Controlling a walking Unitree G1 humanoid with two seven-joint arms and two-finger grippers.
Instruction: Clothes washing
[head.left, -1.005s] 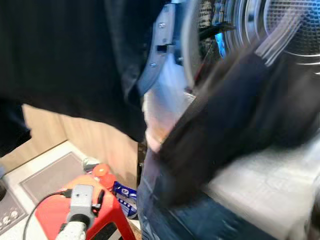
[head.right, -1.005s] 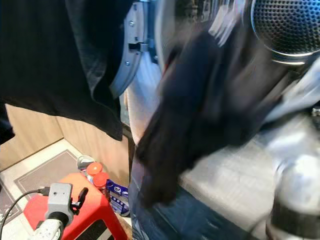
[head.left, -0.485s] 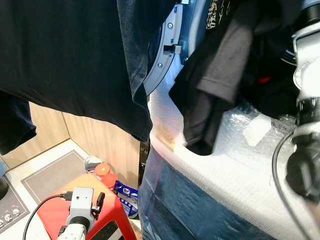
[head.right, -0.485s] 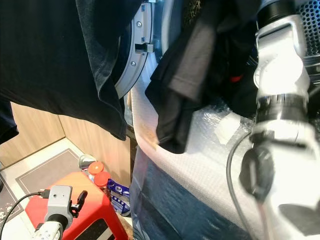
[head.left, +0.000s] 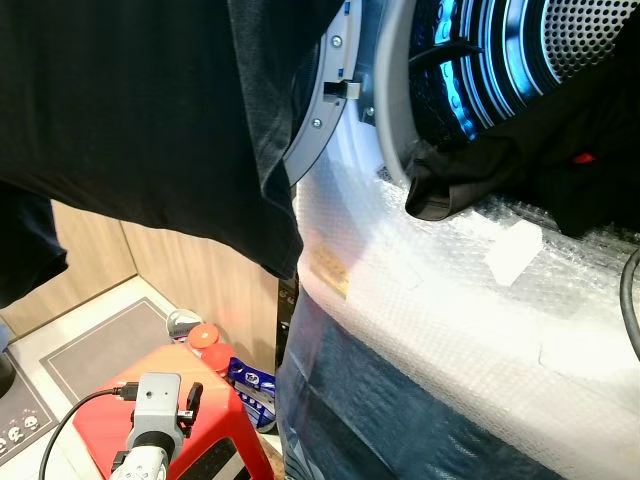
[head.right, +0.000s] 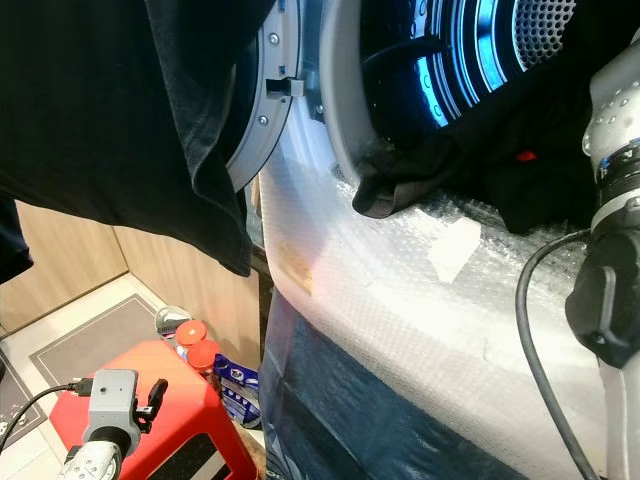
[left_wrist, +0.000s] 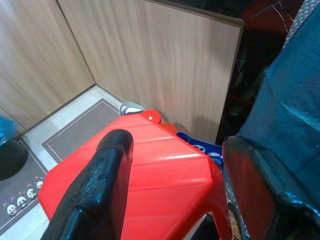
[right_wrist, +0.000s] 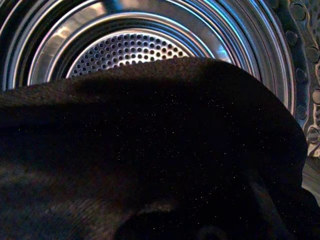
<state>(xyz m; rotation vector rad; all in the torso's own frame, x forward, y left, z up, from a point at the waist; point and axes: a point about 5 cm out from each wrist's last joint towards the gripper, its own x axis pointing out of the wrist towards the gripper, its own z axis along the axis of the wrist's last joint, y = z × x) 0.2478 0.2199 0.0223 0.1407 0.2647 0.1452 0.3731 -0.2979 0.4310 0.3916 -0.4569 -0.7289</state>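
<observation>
The washing machine's drum (head.left: 520, 50) stands open and glows blue inside. A dark garment (head.right: 430, 170) lies half in the drum, with one end over the padded lip. My right arm (head.right: 612, 180) reaches in from the right. In the right wrist view the same dark cloth (right_wrist: 150, 150) covers that gripper, with the perforated drum wall (right_wrist: 130, 50) beyond it. A large black T-shirt (head.left: 130, 110) hangs at the upper left in front of the door (head.left: 325, 120). My left gripper (left_wrist: 170, 185) hangs open and holds nothing, low above a red stool (left_wrist: 150, 160).
Bubble wrap (head.left: 450, 290) covers the machine's front below the opening, with a dark blue sheet (head.left: 380, 410) under it. Orange-capped bottles (head.left: 205, 338) and a blue packet (head.left: 250, 385) sit between the stool and a wooden panel (left_wrist: 165, 65). A grey mat (head.left: 90, 340) lies on the floor.
The dark garment that hung down over the lip has been drawn up and into the drum. My right arm has shifted to the right edge. The drum's inside has come into sight.
</observation>
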